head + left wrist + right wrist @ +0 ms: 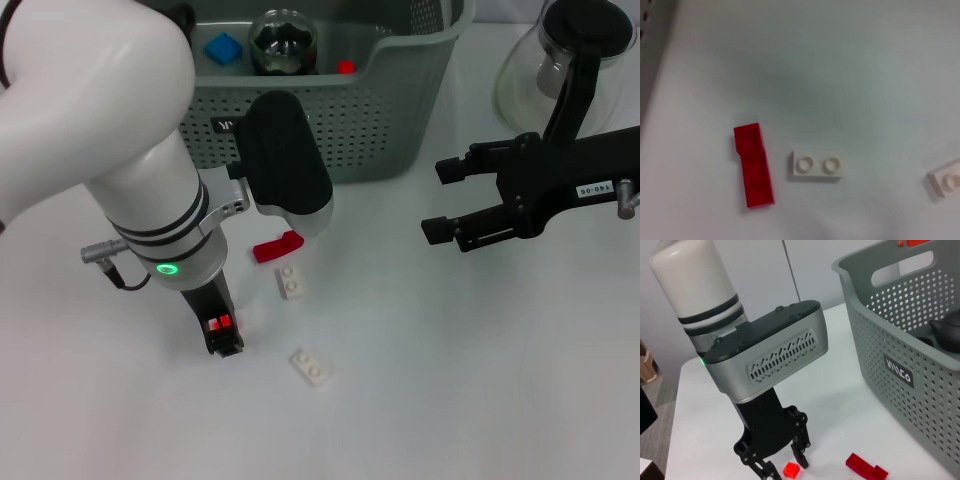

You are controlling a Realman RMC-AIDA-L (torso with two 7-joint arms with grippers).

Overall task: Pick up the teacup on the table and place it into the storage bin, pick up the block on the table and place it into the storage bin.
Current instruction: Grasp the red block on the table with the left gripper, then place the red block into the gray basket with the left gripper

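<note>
While its fingers reach down to the white table (480, 380), the left gripper (785, 467) is closing around a small red block (791, 469); in the right wrist view the cube sits squarely between the two black fingertips, low against the tabletop. In the head view the same gripper shows as a dark tip with a spot of red in it, in front of the storage bin (380, 130). Judging by that low pose, the block is not yet gripped or carried to the bin.

Just beside it lie other pieces: a long red brick (754, 166), a white two-stud plate (817, 164) next to that brick, and a second white plate (311, 367) nearer the robot. They lie flat and apart from each other, none in the gripper's hold.

Behind them, the bin stands with its perforated wall and white logo facing the robot. Inside it are a blue block (223, 48), a small red piece (346, 68) and a dark rounded vessel (283, 42), which could be the teacup, though that cannot be told for sure.

Off to the side, the right gripper (440, 200) hovers with its fingers spread and nothing between them, seemingly idle, with a glass teapot (565, 60) standing behind it.
</note>
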